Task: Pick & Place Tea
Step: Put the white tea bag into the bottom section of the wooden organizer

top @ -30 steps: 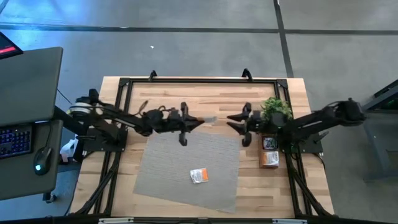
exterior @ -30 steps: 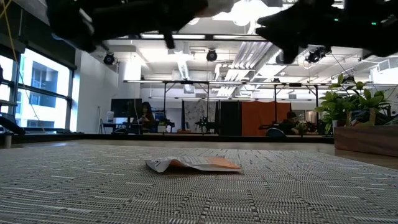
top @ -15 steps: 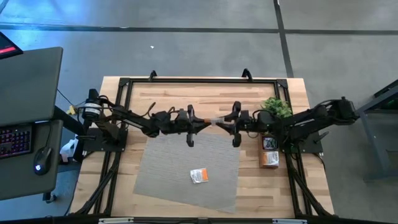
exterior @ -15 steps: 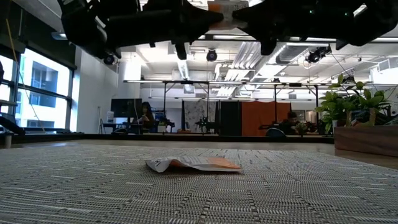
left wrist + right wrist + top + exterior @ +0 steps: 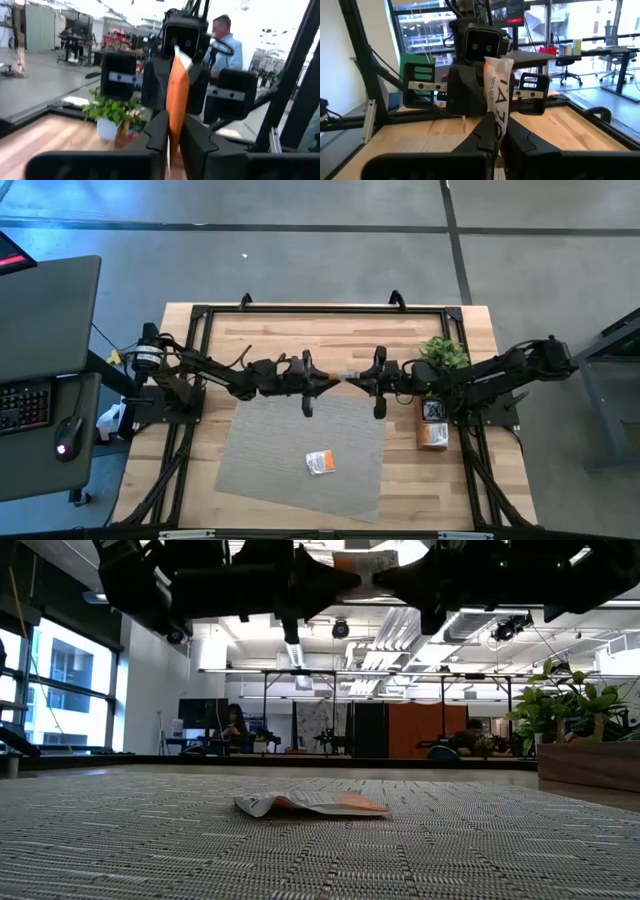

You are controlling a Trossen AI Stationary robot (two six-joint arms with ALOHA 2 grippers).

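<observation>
High view: sachet (image 5: 347, 373) between both hands

The only lettering that shows is on the white tea sachet (image 5: 497, 95) held upright in front of the right wrist camera: dark print runs down its face, of which "TA" can be made out, the rest too blurred to read.

Sachet (image 5: 345, 374) between left claw (image 5: 328, 380) and right claw (image 5: 358, 379), above mat's (image 5: 270, 450) far edge
</observation>
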